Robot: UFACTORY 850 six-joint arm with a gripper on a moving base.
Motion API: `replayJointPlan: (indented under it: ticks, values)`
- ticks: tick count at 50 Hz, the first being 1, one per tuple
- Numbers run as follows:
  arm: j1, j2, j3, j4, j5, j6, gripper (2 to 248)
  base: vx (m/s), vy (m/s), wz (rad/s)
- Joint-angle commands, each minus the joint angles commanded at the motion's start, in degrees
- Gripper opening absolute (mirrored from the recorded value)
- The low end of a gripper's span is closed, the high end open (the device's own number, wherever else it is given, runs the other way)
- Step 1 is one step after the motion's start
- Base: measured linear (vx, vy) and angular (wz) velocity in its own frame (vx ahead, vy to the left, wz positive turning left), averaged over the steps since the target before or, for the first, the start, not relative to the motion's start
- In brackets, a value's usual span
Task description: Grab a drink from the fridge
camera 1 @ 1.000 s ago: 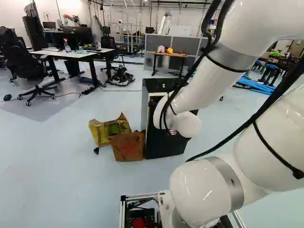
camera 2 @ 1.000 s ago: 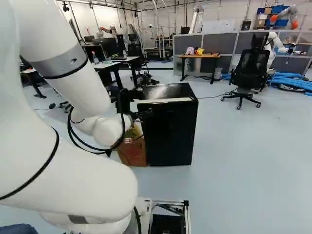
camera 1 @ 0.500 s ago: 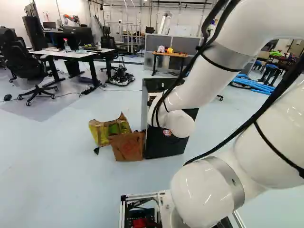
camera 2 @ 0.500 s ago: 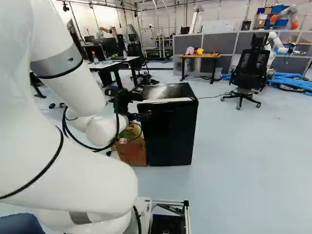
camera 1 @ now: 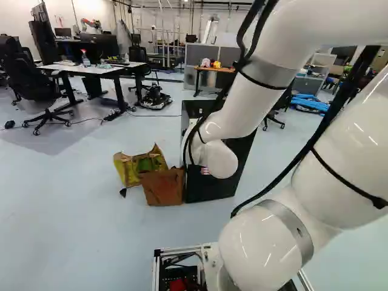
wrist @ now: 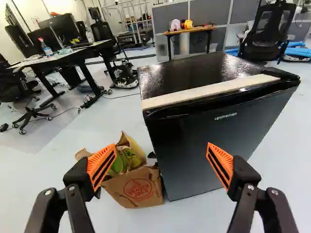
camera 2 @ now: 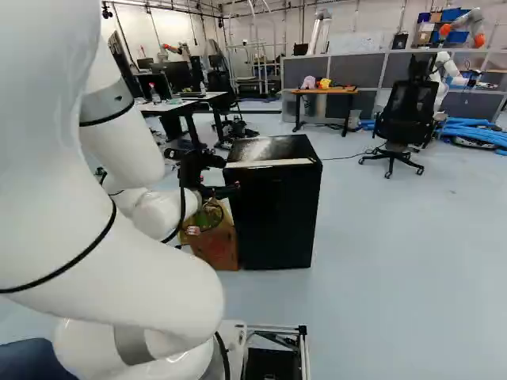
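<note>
Ahead of the end effector [camera 2: 231, 190], on the pale floor [wrist: 77, 179], stands the black fridge [wrist: 209, 145], upright, its door looking closed, so whatever drink it may hold is hidden from sight. A light strip [wrist: 209, 92] runs along the front edge of its top, and the top itself is glossy and speckled with shine. The end effector is spread wide, its two orange pads [wrist: 103, 165] well apart; along the wrist view one shows against the bags and the other against the fridge's front. Just beside the fridge, a brown paper bag [wrist: 141, 187] with red print stands in front of an open yellow and brown bag [camera 1: 142, 165]. Green and yellow stuff [wrist: 127, 160] shows in that open bag, too crumpled together to name. In the left base view the arm [camera 1: 239, 115] covers much of the fridge's front; in the right base view it hides part of the bags and cuts across the room behind. Farther off, a white surface [wrist: 63, 57] on black legs bears a spray bottle [wrist: 46, 47], and a smaller wooden surface [camera 2: 333, 91] carries small pink and yellow objects, hard to make out.
</note>
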Motion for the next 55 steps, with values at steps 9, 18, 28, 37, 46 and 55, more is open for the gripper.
replayJointPlan:
  ticks: [9,18,28,37,46,55]
  values:
    - [1.89,-2.59,-0.97,0.75,3.11,0.00,247,0.000,0.000,0.000]
    - [2.50,-5.00,-1.81,1.49,6.39,0.00,247,0.000,0.000,0.000]
    - [2.51,-7.03,-2.11,2.32,10.05,0.00,247,0.000,0.000,0.000]
    - [2.52,-8.83,-2.36,2.89,12.95,0.00,247,0.000,0.000,0.000]
    - [2.43,-10.94,-2.96,3.16,15.51,0.00,247,0.000,0.000,0.000]
    - [2.20,-13.50,-4.09,3.16,17.72,0.00,247,0.000,0.000,0.000]
